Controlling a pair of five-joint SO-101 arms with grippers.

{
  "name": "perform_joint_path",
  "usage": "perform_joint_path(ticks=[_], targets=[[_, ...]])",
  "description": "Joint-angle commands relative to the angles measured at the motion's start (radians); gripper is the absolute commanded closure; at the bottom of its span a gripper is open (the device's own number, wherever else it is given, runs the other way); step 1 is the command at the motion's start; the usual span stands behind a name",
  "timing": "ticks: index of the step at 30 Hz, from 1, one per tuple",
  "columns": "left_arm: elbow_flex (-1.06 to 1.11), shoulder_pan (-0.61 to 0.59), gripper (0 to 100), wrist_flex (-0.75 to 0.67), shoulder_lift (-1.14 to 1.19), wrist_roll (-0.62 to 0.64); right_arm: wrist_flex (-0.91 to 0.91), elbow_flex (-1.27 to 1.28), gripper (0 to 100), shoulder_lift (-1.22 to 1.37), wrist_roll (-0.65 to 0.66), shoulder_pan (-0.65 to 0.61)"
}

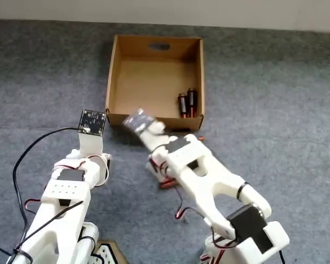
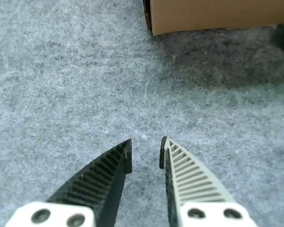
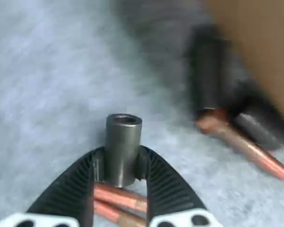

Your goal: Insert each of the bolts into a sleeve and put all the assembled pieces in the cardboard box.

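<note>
The right pincer (image 3: 120, 158) is clamped on a dark sleeve (image 3: 123, 142) standing upright between its fingers. Two copper bolts (image 3: 123, 197) lie on the carpet (image 3: 47, 71) just beneath it, and farther ahead is what looks like two more sleeves and a loose bolt (image 3: 246, 149), blurred, by the cardboard box (image 3: 260, 33). The left pincer (image 2: 146, 142) stands slightly parted over bare carpet, holding nothing, with the box's corner well ahead. The high view looks over that wall: two assembled pieces (image 1: 187, 103) lie inside, in the corner nearer the right pincer.
</note>
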Motion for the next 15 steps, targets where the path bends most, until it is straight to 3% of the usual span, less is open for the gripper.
perform_joint_path(ticks=[1, 5, 10, 15], targets=[[-0.004, 0.016, 87, -0.012, 0.001, -0.006, -0.005, -0.061, 99.2, 0.001, -0.068, 0.076], [-0.004, 0.016, 87, -0.012, 0.001, -0.006, -0.005, -0.054, 98.1, 0.002, -0.035, 0.065], [-0.004, 0.016, 87, -0.012, 0.001, -0.006, 0.028, -0.058, 83.0, 0.002, -0.029, 0.031], [-0.004, 0.016, 87, -0.012, 0.001, -0.006, 0.027, -0.065, 82.2, 0.005, -0.028, 0.028]])
